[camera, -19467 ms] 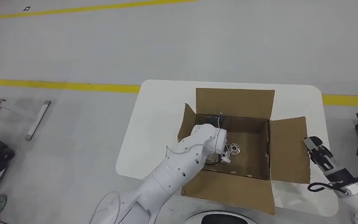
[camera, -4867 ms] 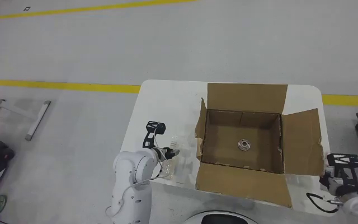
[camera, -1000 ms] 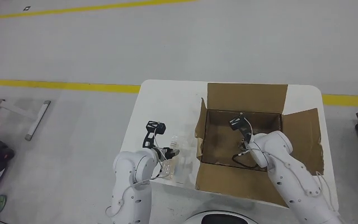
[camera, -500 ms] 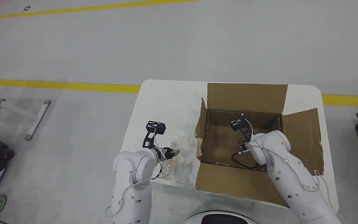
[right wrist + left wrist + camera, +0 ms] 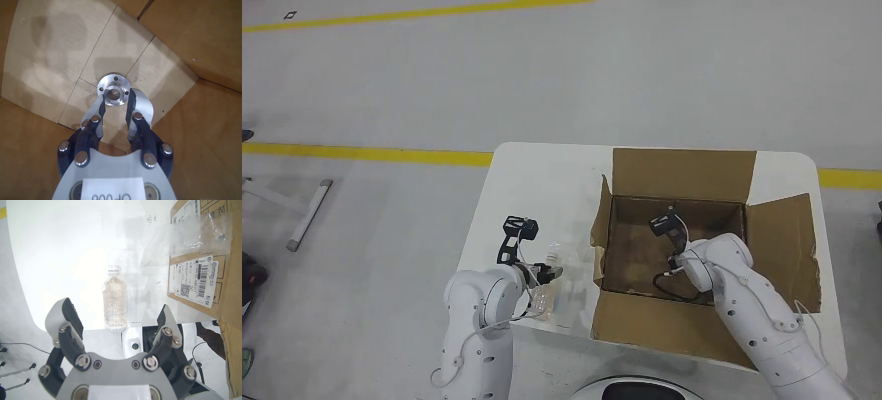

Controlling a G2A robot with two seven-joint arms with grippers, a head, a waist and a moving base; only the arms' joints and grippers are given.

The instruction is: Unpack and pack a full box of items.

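Note:
An open cardboard box [image 5: 672,175] stands on the white table [image 5: 532,190]. On its floor lies a round metal flange [image 5: 113,92]. My right gripper [image 5: 116,99] is down inside the box, open over the flange, with a finger pad [image 5: 130,106] toward each side. A clear plastic bottle [image 5: 114,298] lies on the table left of the box, its base at the front edge. My left gripper [image 5: 115,304] hangs open above it, touching nothing.
A clear plastic bag [image 5: 196,236] holding small parts leans on the box's left flap [image 5: 200,262]. The box's other flaps are folded outward [image 5: 787,250]. Bare table lies behind the bottle [image 5: 66,247].
In the last second the right wrist has shifted slightly left inside the box. The left arm and the bottle have not moved.

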